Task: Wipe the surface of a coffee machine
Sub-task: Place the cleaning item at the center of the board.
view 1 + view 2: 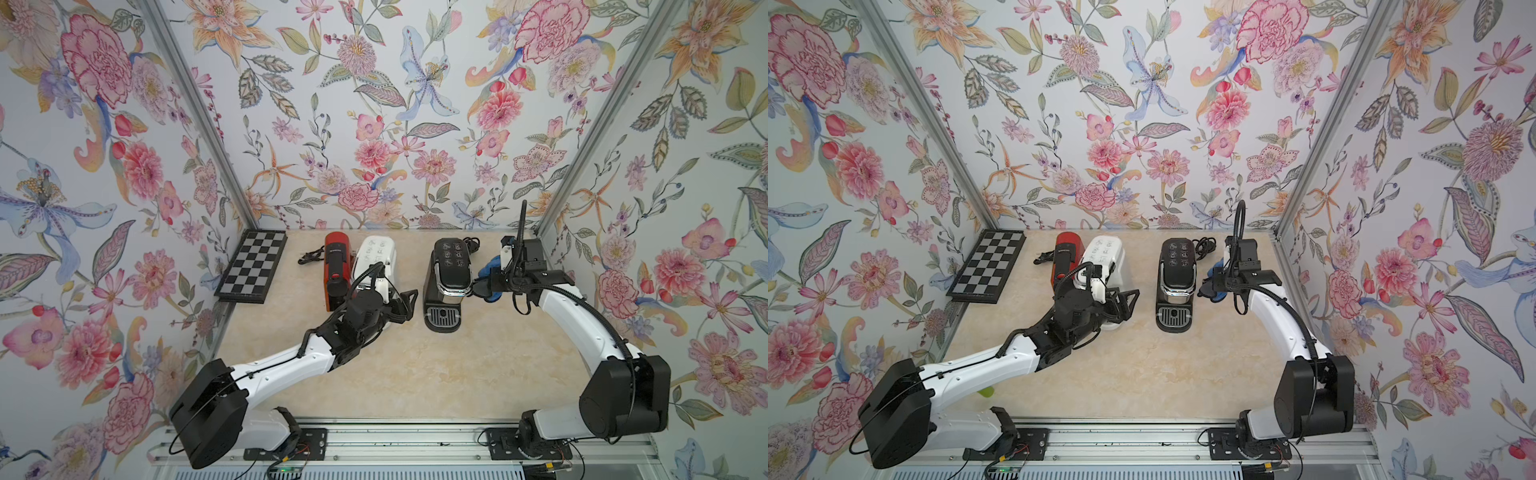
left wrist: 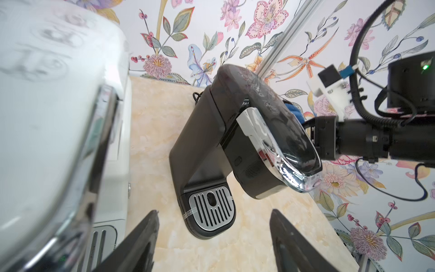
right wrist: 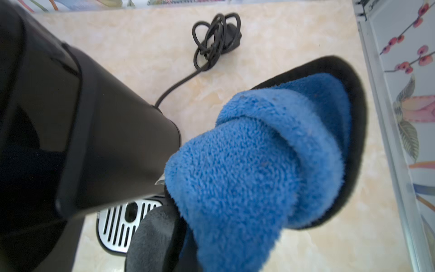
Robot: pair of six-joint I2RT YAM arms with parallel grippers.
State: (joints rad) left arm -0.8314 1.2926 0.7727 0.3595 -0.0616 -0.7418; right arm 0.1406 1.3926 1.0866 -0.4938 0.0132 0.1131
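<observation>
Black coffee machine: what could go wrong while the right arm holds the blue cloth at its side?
A sideways push from the blue cloth may slide the black coffee machine: the left end effector is open and braces nothing. The loose cloth could slip from the shut right end effector.

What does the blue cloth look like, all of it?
The blue cloth is fluffy like a towel, bright blue on one face with a dark grey backing showing round its edge. It is folded into soft layers, not flat. The right gripper, shut on it, holds it off the table beside the black coffee machine. Its front fold seems to touch the machine's side.
</observation>
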